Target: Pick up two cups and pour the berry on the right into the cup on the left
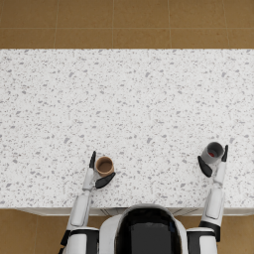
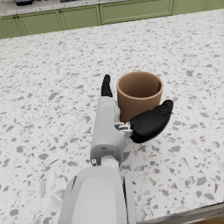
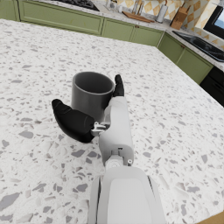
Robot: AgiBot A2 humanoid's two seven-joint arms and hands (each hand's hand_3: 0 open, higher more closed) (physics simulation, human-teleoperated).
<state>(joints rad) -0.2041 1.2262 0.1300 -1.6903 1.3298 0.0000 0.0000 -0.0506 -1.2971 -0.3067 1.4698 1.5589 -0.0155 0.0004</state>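
cup point(image 1: 104, 165) left on counter point(image 1: 139, 109) | cup with berry point(image 1: 214, 152) right, well apart

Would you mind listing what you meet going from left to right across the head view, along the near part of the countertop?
Left hand → brown cup → bare speckled countertop → right hand around the grey cup, which holds a red berry.

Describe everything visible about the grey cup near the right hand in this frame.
The grey cup is a plain, matte, handleless cylinder standing upright on the white speckled countertop, toward its near right edge. The head view shows something small and red inside, presumably the berry. The dark right hand brackets it, fingers either side; whether they touch its wall cannot be told. It looks not yet lifted.
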